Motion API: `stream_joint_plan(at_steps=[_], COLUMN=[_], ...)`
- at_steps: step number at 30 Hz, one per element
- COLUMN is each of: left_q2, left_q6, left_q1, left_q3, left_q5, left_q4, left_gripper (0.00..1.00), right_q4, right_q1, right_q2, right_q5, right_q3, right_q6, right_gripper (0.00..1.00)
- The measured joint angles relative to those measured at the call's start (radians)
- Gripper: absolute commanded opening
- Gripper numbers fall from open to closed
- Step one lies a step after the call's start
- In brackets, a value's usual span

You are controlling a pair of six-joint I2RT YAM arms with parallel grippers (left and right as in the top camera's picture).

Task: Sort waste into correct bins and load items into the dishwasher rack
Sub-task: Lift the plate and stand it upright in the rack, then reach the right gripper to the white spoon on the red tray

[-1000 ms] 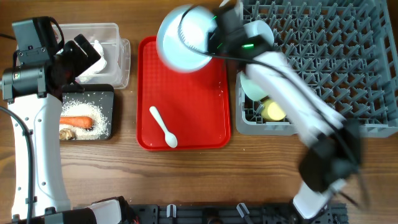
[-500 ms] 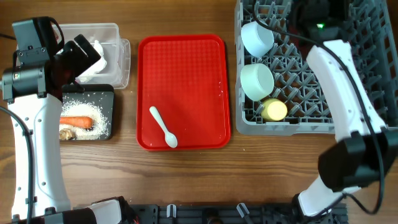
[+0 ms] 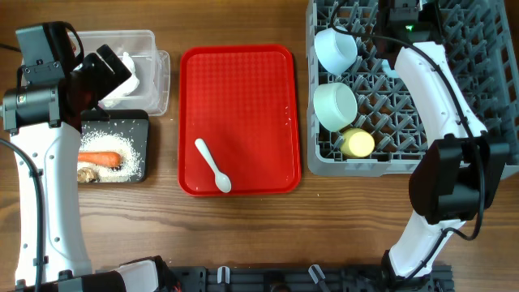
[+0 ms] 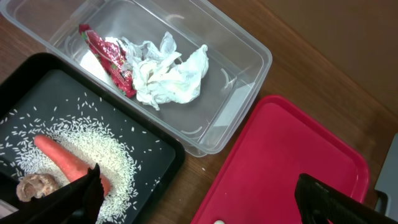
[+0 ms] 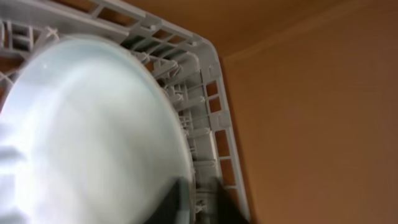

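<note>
Pale blue plate [image 5: 87, 137] (blurred) against grey rack [image 5: 211, 93].

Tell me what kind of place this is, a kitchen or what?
Likely a robot test bench staged as a dish-clearing station, not a real kitchen: a grey dishwasher rack, a red tray with a spoon, and a clear tub and black tray serving as bins, on a wooden table.

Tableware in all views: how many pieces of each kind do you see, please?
Bowls: 2 (pale blue bowl, pale green bowl)
Cups: 1 (yellow cup)
Plates: 1 (pale blue plate)
Spoons: 1 (white spoon)
Total: 5
</note>
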Motion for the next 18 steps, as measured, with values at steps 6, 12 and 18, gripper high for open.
stream_joint_plan(at_steps=[6,12,18], left_q2=[0.0,0.0,0.0], left_q6=[0.0,0.0,0.0], left_q1=[0.0,0.0,0.0], left_q3=[0.0,0.0,0.0], left_q5=[0.0,0.0,0.0], left_q4=[0.0,0.0,0.0], left_gripper=[1.0,1.0,1.0], right_q4=[-0.051,-0.208,-0.201], right_q1=[0.044,0.254,0.614], right_q2=[-0.058,-0.332,-0.064], right_q5=[-0.084,-1.011,-1.289], right_q3=[0.0,0.002,-0.092], right_q6=[0.183,0.388,0.529], right_gripper=[1.0,1.0,0.87])
